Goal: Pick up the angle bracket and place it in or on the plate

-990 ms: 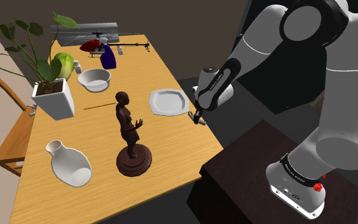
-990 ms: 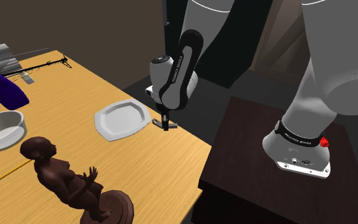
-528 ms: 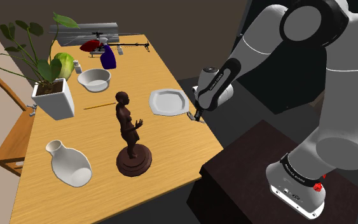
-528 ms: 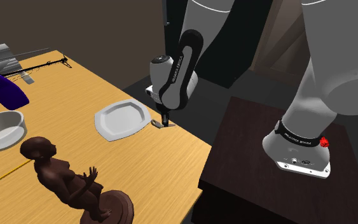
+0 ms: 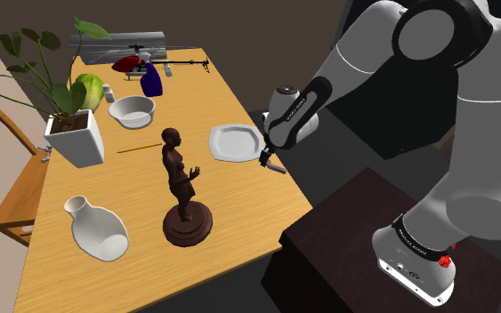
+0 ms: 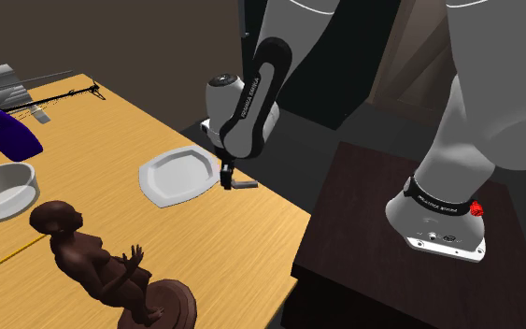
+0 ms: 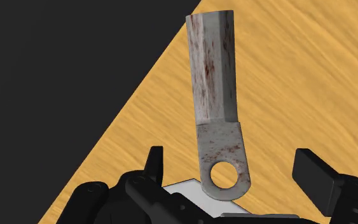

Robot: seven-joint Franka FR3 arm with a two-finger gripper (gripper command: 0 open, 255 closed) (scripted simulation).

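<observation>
My pincer (image 5: 264, 160) hangs over one edge of a wooden table (image 5: 133, 204). The bracket (image 7: 215, 95) lies just beneath it, the plate (image 5: 234, 140) beside it. Farther off stand a statue (image 5: 182, 191), vase (image 5: 97, 229), bowl (image 5: 132, 110), plant (image 5: 75, 135) and helicopter (image 5: 141, 62).

— What's the angle bracket (image 7: 212, 76) like?
— Grey metal flecked with rust, bent near one end, with a round hole through the shorter leg.
— Where is it?
— At the edge of the counter (image 5: 133, 191), just beside the plate (image 5: 235, 142); touching or not, I can't tell.
— And the plate?
— White, many-sided, lying flat and right way up near that edge.
</observation>
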